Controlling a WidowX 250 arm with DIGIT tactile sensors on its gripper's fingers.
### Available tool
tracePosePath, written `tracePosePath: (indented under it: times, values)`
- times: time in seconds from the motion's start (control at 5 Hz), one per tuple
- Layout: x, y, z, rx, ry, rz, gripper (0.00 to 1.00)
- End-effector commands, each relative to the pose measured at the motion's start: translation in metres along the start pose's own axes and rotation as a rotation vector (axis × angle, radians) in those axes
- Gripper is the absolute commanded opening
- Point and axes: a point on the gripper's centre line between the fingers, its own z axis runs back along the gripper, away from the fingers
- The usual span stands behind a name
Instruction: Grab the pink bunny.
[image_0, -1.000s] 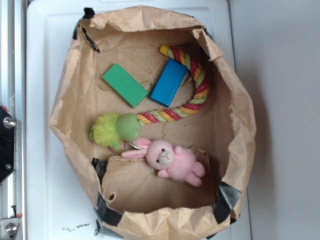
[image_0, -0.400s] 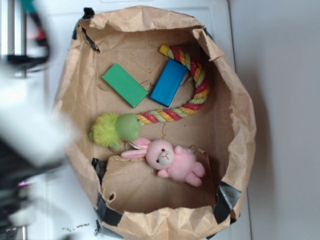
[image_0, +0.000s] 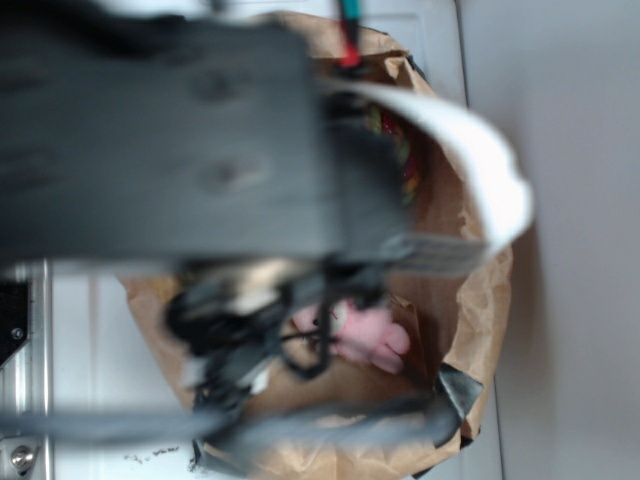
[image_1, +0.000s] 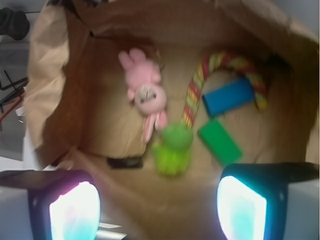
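The pink bunny (image_1: 144, 91) lies on the floor of the brown paper bag (image_1: 55, 75), its ears pointing toward the lime-green fuzzy ball (image_1: 173, 147). In the exterior view only part of the pink bunny (image_0: 372, 335) shows under the blurred black arm. My gripper (image_1: 157, 202) hangs high above the bag, open, its two glowing fingers (image_1: 75, 210) wide apart with nothing between them. The bunny is well clear of the fingers.
A striped rope (image_1: 192, 95) curves from the green ball around a blue block (image_1: 228, 97). A green block (image_1: 220, 142) lies beside it. The paper bag's crumpled walls (image_0: 480, 270) ring everything. The arm (image_0: 170, 130) hides most of the exterior view.
The arm has swept in from the left and now covers most of the bag in the exterior view. The toys have not moved.
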Motion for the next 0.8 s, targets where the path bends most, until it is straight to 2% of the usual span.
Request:
tracePosePath:
  times: [0.0,0.2,0.6]
  values:
    - [0.028,0.001,-0.018,0.086,-0.122,-0.272,1.0]
    - [0.033,-0.001,-0.042,0.068,-0.103,-0.306,1.0]
    - [0.043,-0.017,-0.072,-0.003,-0.069,-0.363,1.0]
